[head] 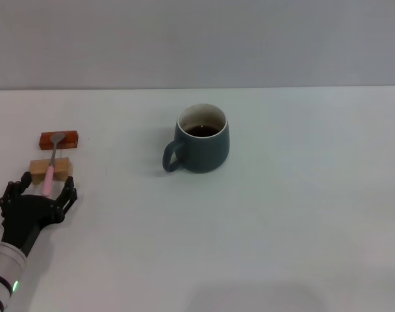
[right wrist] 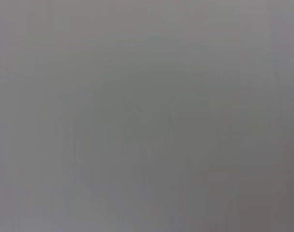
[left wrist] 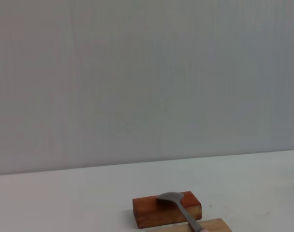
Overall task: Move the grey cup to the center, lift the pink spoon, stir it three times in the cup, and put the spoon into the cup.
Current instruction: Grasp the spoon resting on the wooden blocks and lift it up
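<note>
Count on the tabletop (head: 282,227): one grey cup (head: 201,146) near the middle; one pink spoon (head: 51,166), one red-brown block (head: 59,140) and one tan wooden block (head: 50,168) by the left edge. Grippers in view: one, the left gripper (head: 38,195).

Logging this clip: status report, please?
Left gripper open around pink spoon handle, spoon bridging two blocks. Right gripper out of view. Grey cup mid-table, path to it unobstructed.
</note>
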Action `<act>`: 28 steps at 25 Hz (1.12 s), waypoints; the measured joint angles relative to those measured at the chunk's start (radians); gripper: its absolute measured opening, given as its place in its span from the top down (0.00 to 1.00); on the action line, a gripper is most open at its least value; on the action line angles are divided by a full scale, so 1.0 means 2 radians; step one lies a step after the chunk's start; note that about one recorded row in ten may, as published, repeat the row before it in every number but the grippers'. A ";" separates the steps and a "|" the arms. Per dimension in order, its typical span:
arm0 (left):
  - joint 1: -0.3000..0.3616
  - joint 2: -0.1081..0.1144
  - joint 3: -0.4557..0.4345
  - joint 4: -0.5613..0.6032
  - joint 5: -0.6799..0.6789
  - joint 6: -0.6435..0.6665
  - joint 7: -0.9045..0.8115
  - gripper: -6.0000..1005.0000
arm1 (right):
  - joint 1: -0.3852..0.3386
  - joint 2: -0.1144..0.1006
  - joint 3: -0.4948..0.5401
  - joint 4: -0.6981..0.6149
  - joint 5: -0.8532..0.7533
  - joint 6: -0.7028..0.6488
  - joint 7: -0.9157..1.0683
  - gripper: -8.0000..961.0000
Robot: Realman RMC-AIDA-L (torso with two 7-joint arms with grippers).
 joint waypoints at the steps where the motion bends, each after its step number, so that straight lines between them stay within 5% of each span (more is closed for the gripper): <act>1: 0.001 0.000 0.000 0.000 0.000 0.001 0.000 0.17 | -0.001 0.000 0.000 0.001 0.000 -0.001 0.000 0.15; 28: 0.008 0.002 0.013 -0.005 0.001 0.019 -0.004 0.50 | -0.013 0.001 -0.003 0.006 -0.002 -0.003 0.001 0.15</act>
